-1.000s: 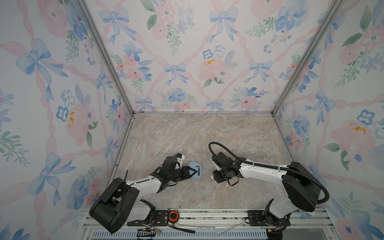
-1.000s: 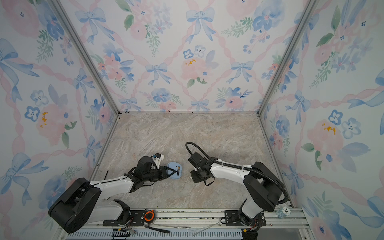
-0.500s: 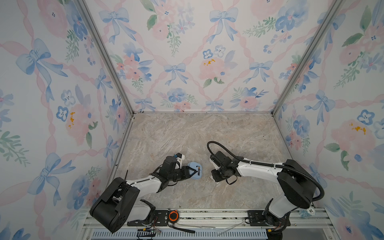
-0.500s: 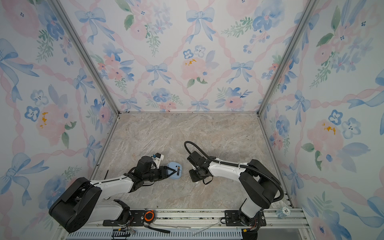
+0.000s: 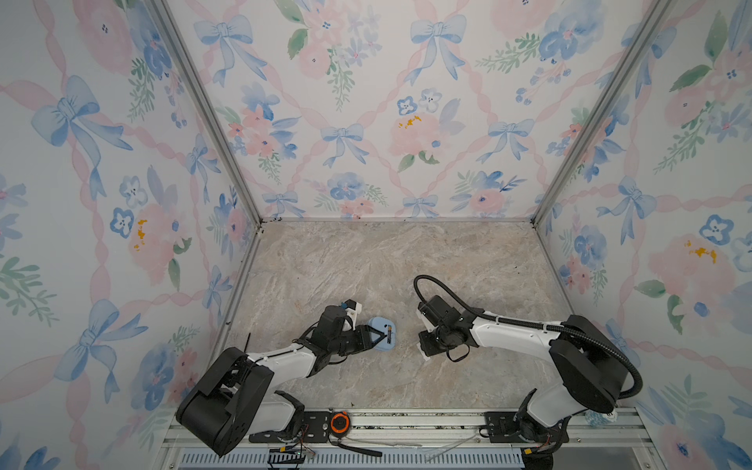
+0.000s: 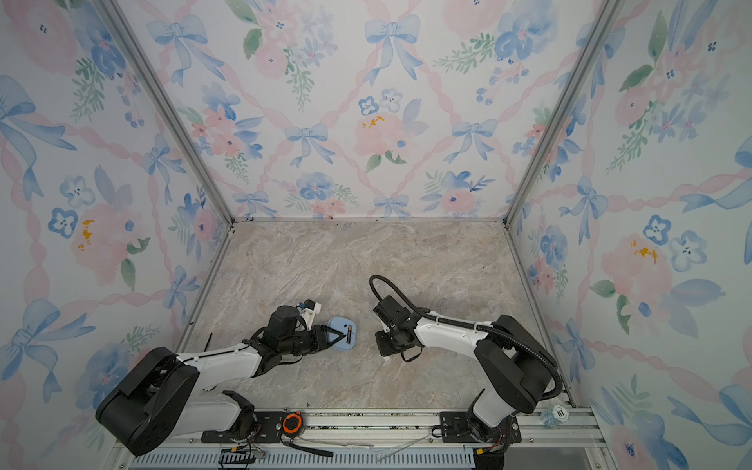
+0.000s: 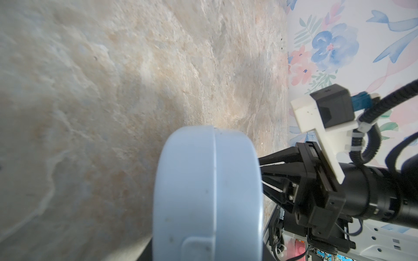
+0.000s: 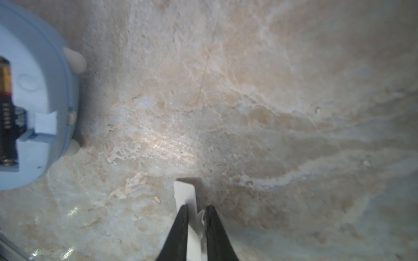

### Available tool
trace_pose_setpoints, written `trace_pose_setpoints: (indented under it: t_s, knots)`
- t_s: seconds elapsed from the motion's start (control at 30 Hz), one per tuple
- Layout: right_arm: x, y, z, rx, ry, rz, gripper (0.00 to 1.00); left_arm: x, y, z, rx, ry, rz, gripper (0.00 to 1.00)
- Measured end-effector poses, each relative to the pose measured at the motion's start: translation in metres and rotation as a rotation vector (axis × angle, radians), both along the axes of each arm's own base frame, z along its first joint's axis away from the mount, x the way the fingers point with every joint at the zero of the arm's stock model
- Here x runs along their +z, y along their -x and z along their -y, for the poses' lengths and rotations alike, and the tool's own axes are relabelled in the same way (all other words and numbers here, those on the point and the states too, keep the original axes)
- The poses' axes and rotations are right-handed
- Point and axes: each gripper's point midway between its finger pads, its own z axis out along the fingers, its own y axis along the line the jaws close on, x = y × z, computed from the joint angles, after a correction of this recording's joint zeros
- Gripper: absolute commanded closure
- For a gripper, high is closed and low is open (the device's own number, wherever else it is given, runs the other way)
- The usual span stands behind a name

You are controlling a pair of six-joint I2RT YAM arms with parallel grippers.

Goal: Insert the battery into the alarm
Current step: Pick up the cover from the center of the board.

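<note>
The pale-blue alarm point(image 5: 376, 325) lies flat on the marble floor, back facing up, with my left gripper point(image 5: 381, 337) shut on it. In the left wrist view the alarm point(image 7: 203, 192) fills the foreground and hides the jaws. The battery point(image 8: 5, 101), black with a copper end, lies in the slot in the alarm's point(image 8: 38, 90) back; it shows in both top views point(image 6: 349, 332). To the alarm's right, apart from it, my right gripper point(image 8: 196, 209) is part open around a small white cover piece point(image 8: 184, 192) low over the floor.
Floral walls close in the marble floor point(image 5: 407, 264) on three sides. A metal rail point(image 5: 407, 423) runs along the front, with an orange-and-black round part point(image 5: 339, 423) on it. A black cable point(image 5: 419, 285) loops above the right wrist.
The right gripper has partly closed around the white cover piece and shifted slightly right. The left arm and the alarm have stayed put.
</note>
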Motion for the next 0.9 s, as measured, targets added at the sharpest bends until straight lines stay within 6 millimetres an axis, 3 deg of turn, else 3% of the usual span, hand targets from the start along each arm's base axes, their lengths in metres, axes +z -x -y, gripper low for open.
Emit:
trace_pose_setpoints:
  t_s: [0.2, 0.4, 0.8, 0.9]
  knots:
    - [0.0011, 0.0013, 0.0009, -0.03, -0.042, -0.021, 0.73, 0.0001, 0.0, 0.0, -0.003, -0.002, 0.005, 1.0]
    - [0.004, -0.002, 0.0068, -0.065, -0.068, -0.03, 0.83, 0.0, -0.0002, 0.0002, -0.003, -0.001, 0.006, 1.0]
    - [0.0013, 0.0026, 0.007, -0.067, -0.076, -0.052, 0.82, -0.0001, -0.0008, 0.0005, -0.003, 0.001, 0.01, 1.0]
    - [0.0008, 0.0033, 0.0059, -0.066, -0.084, -0.054, 0.87, -0.0001, -0.0008, 0.0005, -0.003, 0.001, 0.01, 1.0]
